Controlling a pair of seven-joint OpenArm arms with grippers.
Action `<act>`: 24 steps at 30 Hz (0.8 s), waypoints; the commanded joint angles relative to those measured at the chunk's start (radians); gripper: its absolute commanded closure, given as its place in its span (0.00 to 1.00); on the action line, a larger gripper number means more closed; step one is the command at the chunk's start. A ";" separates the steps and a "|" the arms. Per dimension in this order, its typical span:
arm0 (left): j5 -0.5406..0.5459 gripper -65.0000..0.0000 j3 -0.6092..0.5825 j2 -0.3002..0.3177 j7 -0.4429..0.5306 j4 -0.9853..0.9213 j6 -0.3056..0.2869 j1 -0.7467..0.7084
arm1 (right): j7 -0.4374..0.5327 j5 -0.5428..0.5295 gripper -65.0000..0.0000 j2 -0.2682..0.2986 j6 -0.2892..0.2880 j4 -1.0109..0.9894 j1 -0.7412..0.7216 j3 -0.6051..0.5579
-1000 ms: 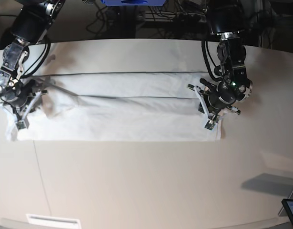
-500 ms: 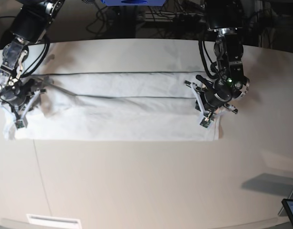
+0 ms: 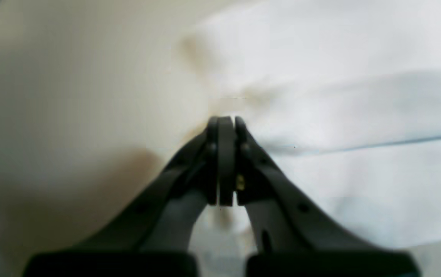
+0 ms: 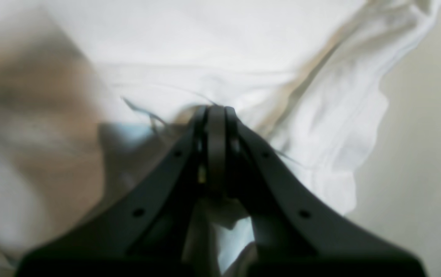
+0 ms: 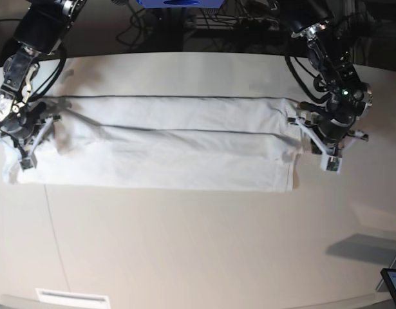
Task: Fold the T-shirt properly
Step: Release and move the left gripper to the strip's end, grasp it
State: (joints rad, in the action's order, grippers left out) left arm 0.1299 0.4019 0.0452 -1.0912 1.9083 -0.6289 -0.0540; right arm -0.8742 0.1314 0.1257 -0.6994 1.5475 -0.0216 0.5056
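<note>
The white T-shirt (image 5: 165,151) lies as a long folded band across the off-white table (image 5: 198,244), with lengthwise fold lines. My left gripper (image 5: 317,147) is at the band's right end. In the left wrist view it (image 3: 226,120) is shut, its tips above the edge of the cloth (image 3: 339,96), with bare table (image 3: 51,77) beside it. My right gripper (image 5: 25,154) is at the band's left end. In the right wrist view it (image 4: 215,109) is shut on bunched cloth (image 4: 205,46), with a hemmed sleeve (image 4: 359,127) hanging to its right.
Cables and a dark frame run behind the table's far edge (image 5: 185,53). A dark screen corner (image 5: 394,283) shows at the lower right. A white label (image 5: 72,297) sits at the front edge.
My left gripper has moved right, from over the shirt to its right end, while that end stayed in place. My right gripper has shifted slightly left and the shirt's left end went with it.
</note>
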 commanded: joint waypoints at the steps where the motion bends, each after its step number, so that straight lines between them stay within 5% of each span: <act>1: 0.017 0.90 0.021 0.006 0.023 0.015 -0.003 0.013 | 0.002 0.001 0.98 0.013 0.001 0.023 -0.015 0.001; 4: 0.020 0.61 0.075 0.031 0.021 0.012 -0.009 0.007 | 0.002 0.000 0.98 0.013 0.001 0.023 -0.013 0.001; 6: 0.046 0.51 0.093 0.037 0.021 0.007 -0.056 0.000 | 0.002 0.000 0.98 0.013 0.001 0.023 -0.013 0.001; 14: 0.388 0.50 0.266 0.075 -0.083 -0.146 -0.069 0.018 | 0.002 0.000 0.98 0.016 0.001 0.023 -0.011 0.001; 24: 0.541 0.50 0.265 0.153 -0.085 -0.166 -0.069 0.023 | 0.002 0.000 0.98 0.016 0.001 0.024 -0.011 0.001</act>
State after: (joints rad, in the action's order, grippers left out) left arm 0.6422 0.6647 0.1799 -1.1942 1.7294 -0.6933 -0.0471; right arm -0.8795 0.1307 0.1272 -0.6994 1.5513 -0.0193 0.5056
